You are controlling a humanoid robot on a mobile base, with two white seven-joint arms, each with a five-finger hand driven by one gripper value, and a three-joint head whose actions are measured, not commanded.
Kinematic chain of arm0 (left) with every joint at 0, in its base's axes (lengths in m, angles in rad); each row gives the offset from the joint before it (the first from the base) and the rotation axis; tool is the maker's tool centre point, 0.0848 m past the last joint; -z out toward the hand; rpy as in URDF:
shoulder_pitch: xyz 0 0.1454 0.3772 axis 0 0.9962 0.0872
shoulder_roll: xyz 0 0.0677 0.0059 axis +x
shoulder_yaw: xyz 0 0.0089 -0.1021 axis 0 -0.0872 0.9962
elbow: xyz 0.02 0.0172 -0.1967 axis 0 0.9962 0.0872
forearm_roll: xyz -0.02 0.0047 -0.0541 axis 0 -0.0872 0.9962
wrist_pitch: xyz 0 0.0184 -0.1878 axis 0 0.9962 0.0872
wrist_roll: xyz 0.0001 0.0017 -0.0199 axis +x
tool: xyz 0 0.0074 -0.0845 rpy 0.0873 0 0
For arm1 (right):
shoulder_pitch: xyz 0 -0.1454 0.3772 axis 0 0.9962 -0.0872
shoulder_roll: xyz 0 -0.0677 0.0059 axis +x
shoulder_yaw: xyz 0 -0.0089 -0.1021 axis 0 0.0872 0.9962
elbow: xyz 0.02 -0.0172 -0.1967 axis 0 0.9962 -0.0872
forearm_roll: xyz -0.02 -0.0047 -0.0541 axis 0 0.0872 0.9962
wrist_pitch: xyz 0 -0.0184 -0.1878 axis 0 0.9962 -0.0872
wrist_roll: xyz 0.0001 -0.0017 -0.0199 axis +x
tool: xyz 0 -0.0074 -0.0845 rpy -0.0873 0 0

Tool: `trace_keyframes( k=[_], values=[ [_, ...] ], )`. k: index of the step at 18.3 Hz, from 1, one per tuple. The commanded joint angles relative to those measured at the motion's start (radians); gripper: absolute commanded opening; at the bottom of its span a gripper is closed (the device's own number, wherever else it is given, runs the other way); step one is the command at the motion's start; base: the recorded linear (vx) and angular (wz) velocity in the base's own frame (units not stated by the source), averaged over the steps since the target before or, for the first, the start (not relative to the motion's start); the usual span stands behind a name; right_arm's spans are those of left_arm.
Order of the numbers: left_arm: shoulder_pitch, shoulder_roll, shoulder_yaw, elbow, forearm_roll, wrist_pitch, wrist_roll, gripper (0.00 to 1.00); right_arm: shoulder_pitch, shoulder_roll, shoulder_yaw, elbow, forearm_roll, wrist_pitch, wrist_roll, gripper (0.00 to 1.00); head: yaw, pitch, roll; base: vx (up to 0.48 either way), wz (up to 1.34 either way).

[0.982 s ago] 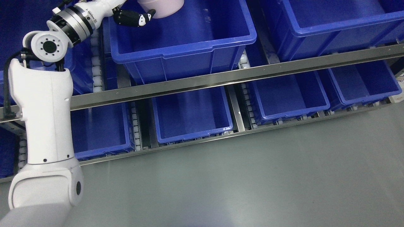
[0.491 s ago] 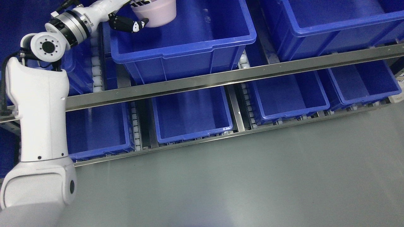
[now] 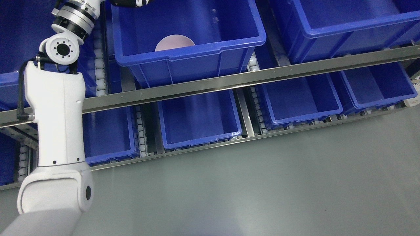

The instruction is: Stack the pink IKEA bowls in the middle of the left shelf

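Grey floor fills the lower half of the frame, and above it runs a metal rack (image 3: pixel 229 83) of blue bins on two levels. In the upper middle of the frame, one pink bowl (image 3: pixel 174 42) lies inside the big upper bin (image 3: pixel 197 55), close behind its front wall, with only its top showing. No second bowl is visible, so I can't tell whether it sits on a stack. The left hand (image 3: pixel 131 3) is at the top edge, left of centre, well above the bowl; only a dark sliver shows, so its fingers can't be judged. The bin wall hides most of the bowl, so the hand reaching back down could clip that wall or nudge the bowl off centre.
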State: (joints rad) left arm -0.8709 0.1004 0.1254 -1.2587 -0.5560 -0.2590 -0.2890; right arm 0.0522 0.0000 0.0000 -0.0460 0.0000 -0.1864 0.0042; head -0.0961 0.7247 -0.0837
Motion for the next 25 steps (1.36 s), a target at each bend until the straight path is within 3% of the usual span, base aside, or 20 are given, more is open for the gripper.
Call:
trace_keyframes(
  k=[1,4,10,25],
  values=[
    [0.021,-0.083,0.092,-0.04,0.305,0.127,0.29,0.94,0.0,-0.017,-0.011,0.0,0.008,0.001,-0.001,1.0,0.0,0.0,0.0,0.0,0.0],
    [0.11,-0.083,0.094,-0.146,0.35,0.231,0.294,0.97,0.0,-0.017,-0.011,0.0,0.008,0.001,-0.001,1.0,0.0,0.0,0.0,0.0,0.0],
    [0.289,-0.083,0.033,-0.297,0.35,0.268,0.287,0.97,0.0,-0.017,-0.009,0.0,0.008,0.001,-0.001,1.0,0.0,0.0,0.0,0.0,0.0],
    [0.365,-0.083,0.01,-0.337,0.35,0.268,0.287,0.99,0.0,-0.017,-0.011,0.0,0.008,0.001,-0.001,1.0,0.0,0.0,0.0,0.0,0.0]
  ],
)
